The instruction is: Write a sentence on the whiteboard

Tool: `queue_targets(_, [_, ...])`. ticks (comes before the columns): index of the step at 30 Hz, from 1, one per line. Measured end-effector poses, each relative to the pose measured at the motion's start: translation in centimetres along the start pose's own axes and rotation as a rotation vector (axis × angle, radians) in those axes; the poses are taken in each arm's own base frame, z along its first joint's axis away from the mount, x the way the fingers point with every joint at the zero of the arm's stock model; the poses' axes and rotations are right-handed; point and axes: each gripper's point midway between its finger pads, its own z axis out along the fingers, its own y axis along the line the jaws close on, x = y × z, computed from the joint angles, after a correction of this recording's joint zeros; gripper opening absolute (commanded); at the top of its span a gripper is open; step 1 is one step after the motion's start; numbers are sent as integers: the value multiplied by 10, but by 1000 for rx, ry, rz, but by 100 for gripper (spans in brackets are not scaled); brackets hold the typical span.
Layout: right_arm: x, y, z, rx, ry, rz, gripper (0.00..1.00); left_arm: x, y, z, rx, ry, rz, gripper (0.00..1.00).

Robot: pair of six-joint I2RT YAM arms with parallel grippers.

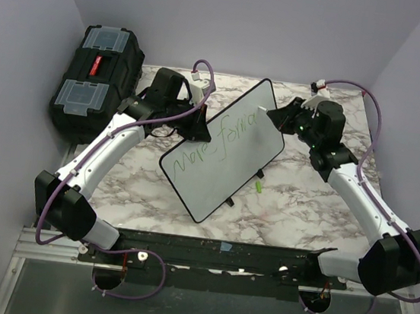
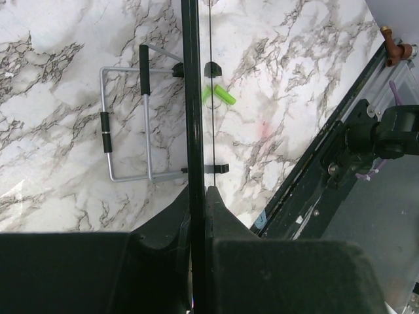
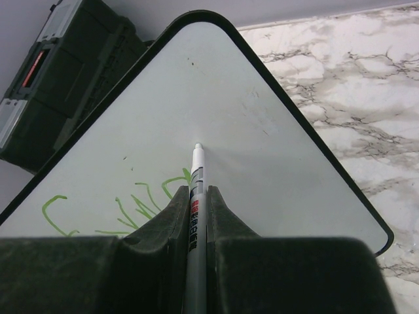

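The whiteboard stands tilted over the marble table, white with a thin black rim. My left gripper is shut on its upper left edge; in the left wrist view that edge runs edge-on between my fingers. Green handwritten words of the sentence run along the board's face. My right gripper is shut on a white marker, whose tip touches the board just past the last green strokes. In the top view the right gripper is at the board's upper right.
A black toolbox with clear lid compartments sits at the back left, also in the right wrist view. A green marker cap lies on the table near the board's lower right. A wire stand lies behind the board.
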Motion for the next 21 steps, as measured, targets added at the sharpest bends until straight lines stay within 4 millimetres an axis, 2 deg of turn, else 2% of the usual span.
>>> queue_targets(12, [9, -4, 3, 3, 16, 4, 1, 0, 0, 0, -2, 1, -3, 0])
queue_targets(21, [37, -18, 2, 30, 69, 17, 1, 1, 1, 0, -9, 2, -22, 0])
